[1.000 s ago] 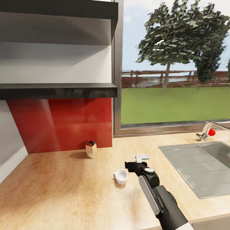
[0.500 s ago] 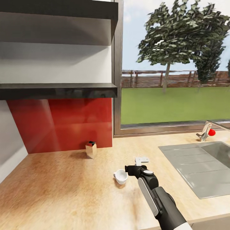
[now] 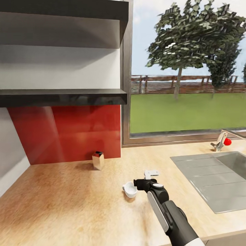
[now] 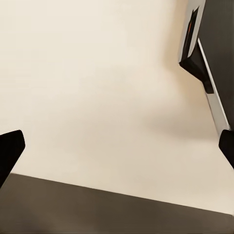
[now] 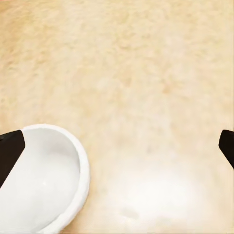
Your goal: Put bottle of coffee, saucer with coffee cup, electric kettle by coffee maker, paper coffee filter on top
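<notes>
Leftmost, well away from the right gripper (image 3: 137,182), a small steel container (image 3: 98,160) stands against the red backsplash (image 3: 68,131). Nearer, the coffee cup (image 3: 130,189) sits upright on the wooden countertop (image 3: 68,205), just beside the gripper's left fingertip. The right gripper's fingers (image 5: 9,151) are spread wide, empty. Beyond its right lies the sink (image 3: 212,177). The left gripper (image 4: 117,148) is likewise parted.

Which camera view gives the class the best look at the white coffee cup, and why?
The head view: the whole coffee cup stands on the wooden countertop, just ahead of the right gripper, so its place is clear. The right wrist view shows the cup close up from above, cut off at the picture's edge. The left wrist view adds nothing about it.
</notes>
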